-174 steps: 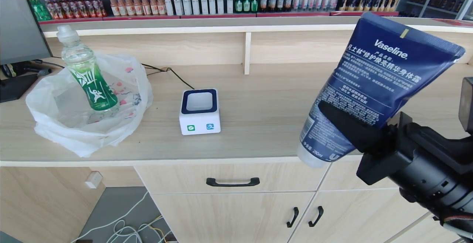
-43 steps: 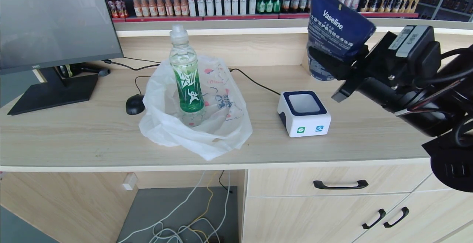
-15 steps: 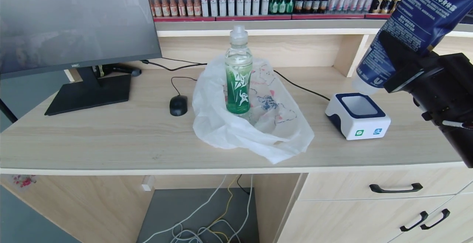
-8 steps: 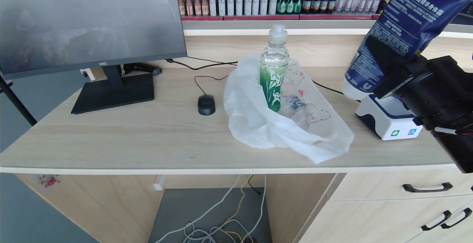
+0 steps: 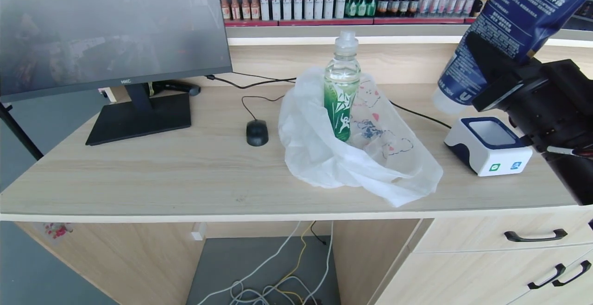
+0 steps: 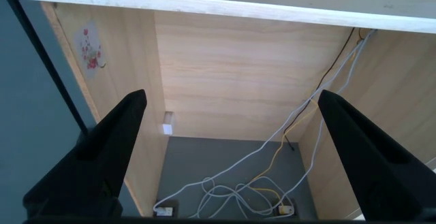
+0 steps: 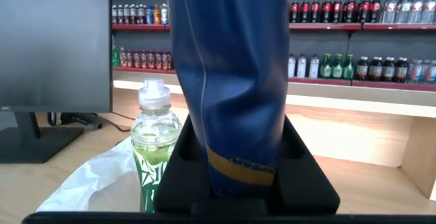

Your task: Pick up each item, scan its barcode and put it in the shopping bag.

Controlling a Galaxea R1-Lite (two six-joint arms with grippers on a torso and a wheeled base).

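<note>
My right gripper (image 5: 491, 80) is shut on a dark blue lotion tube (image 5: 505, 31), held tilted in the air with its white cap down, just above and behind the white barcode scanner (image 5: 488, 144). In the right wrist view the tube (image 7: 228, 81) stands squeezed between the black fingers (image 7: 184, 166). A white plastic shopping bag (image 5: 352, 152) lies open on the counter, left of the scanner, with a green drink bottle (image 5: 342, 96) upright in it. My left gripper (image 6: 231, 156) is held open in front of the counter, higher than its top.
A black monitor (image 5: 106, 27) on its stand sits at the counter's left, a black mouse (image 5: 257, 132) between it and the bag. A cable (image 5: 417, 115) runs behind the scanner. A raised shelf ledge (image 5: 394, 41) backs the counter; drawers (image 5: 533, 235) lie below right.
The head camera has swung, shifting the whole scene over the sequence. In the last half second the tube rose slightly off the scanner, whose top window now shows in full.
</note>
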